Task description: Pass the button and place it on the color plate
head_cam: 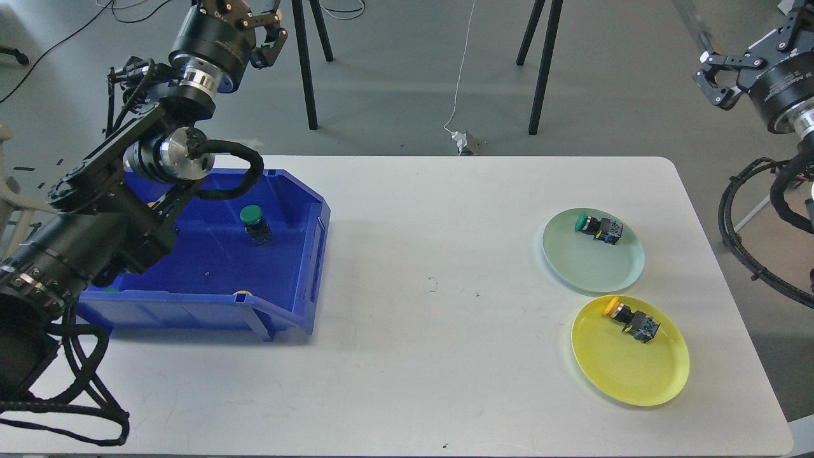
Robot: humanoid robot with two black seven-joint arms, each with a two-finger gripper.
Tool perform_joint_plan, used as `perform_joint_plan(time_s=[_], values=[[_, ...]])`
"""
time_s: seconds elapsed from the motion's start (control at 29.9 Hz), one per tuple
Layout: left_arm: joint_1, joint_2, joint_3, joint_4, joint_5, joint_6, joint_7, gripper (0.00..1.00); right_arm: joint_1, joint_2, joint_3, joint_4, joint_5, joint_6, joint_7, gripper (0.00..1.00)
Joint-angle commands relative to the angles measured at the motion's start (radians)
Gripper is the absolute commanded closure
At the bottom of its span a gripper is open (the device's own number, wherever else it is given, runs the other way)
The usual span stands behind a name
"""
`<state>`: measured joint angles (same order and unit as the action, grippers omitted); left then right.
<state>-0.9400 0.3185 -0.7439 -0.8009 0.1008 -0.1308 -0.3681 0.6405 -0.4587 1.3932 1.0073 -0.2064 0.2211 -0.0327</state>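
A green-capped button (253,222) lies in the blue bin (299,273). A second green button (598,227) lies on the pale green plate (591,270). A yellow button (633,319) lies on the yellow plate (629,372). My left gripper (245,16) is high above the bin's far side at the top edge. Its fingers are spread with nothing between them, and their tips are cut off. My right gripper (744,54) is open and empty, raised off the table at the upper right.
A bit of a yellow cap (241,293) and of a green one (111,289) show at the bin's front wall. Black stand legs (540,63) and a white cable (459,89) are on the floor behind the white table (432,356).
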Motion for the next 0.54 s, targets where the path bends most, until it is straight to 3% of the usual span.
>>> perform_joint_plan(time_s=[0.0,0.17,0.5], values=[[0.001,-0.002,-0.038,0.080,-0.010,-0.067,0.006,0.00,0.080,0.012,-0.010,-0.160,0.070,0.111,-0.006,0.01],[0.001,-0.010,-0.063,0.181,-0.018,-0.105,0.008,0.00,0.154,0.057,-0.026,-0.308,0.110,0.199,-0.013,0.01],[0.000,-0.009,-0.066,0.187,-0.038,-0.158,0.006,0.00,0.169,0.106,-0.074,-0.314,0.111,0.231,-0.006,0.01]])
